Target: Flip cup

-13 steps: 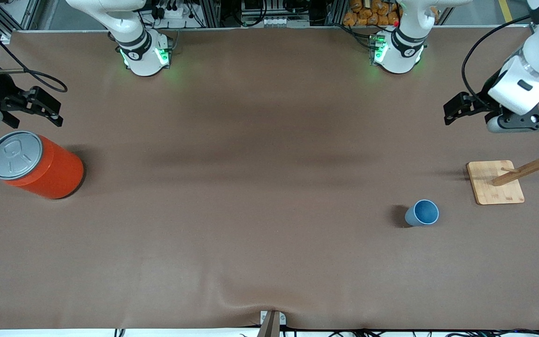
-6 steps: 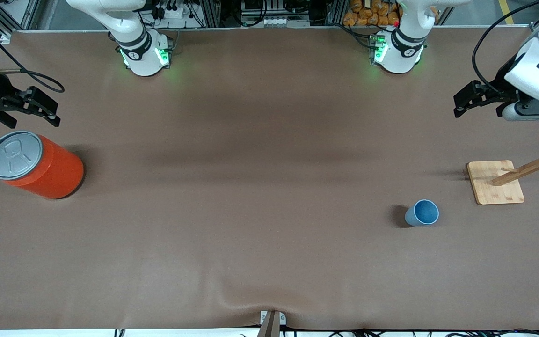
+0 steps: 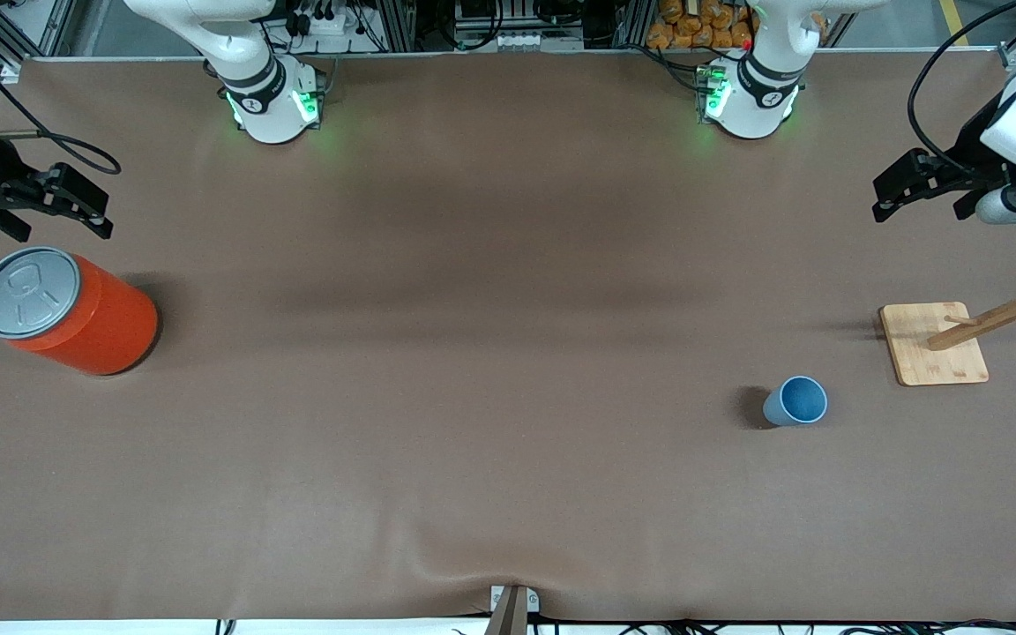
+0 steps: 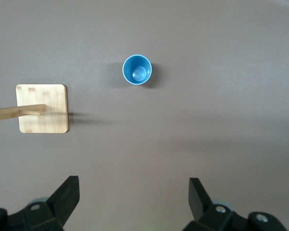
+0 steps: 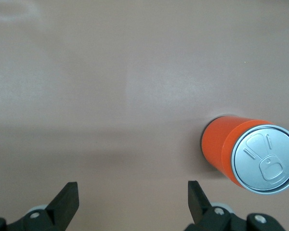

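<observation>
A: Front view, you've got the left gripper raised over the table's left-arm end, fingers spread wide, holding nothing.
B: Cup?
A: Upright, mouth up, well apart from it, near the wooden rack.
B: Right gripper?
A: Waiting above the orange can, jaws apart, empty.

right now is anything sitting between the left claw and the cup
Nothing visible does. The left claw hangs open over bare table toward the left arm's end, and the cup stands upright, mouth up, nearer the front camera. The wooden rack stands beside the cup, off that path.
</observation>
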### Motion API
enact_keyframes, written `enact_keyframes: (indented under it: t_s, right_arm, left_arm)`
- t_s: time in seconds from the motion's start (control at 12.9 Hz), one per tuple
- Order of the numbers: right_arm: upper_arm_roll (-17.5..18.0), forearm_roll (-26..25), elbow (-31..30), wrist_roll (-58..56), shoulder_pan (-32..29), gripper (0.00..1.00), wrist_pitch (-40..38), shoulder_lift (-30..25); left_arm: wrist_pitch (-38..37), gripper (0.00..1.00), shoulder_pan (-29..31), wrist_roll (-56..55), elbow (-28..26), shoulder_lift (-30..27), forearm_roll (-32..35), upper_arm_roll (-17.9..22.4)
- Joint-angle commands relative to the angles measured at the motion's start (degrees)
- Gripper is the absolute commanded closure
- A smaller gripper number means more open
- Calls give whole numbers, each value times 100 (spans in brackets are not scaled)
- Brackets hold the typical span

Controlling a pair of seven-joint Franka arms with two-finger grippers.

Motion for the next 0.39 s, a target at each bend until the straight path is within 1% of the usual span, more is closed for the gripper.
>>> enact_keyframes:
  t_s: [0.0, 0.08, 0.31]
  right_arm:
    - [-1, 16, 152, -94, -32, 0, -101, 76]
    - [-1, 16, 152, -85, -32, 0, -93, 76]
    - [-1, 16, 152, -94, -32, 0, -93, 76]
  left_arm:
    - [-183, 0, 40, 39, 282, 104, -12, 9]
    - [-183, 0, 31, 39, 299, 139, -20, 96]
    - [-235, 0, 31, 39, 361, 148, -12, 123]
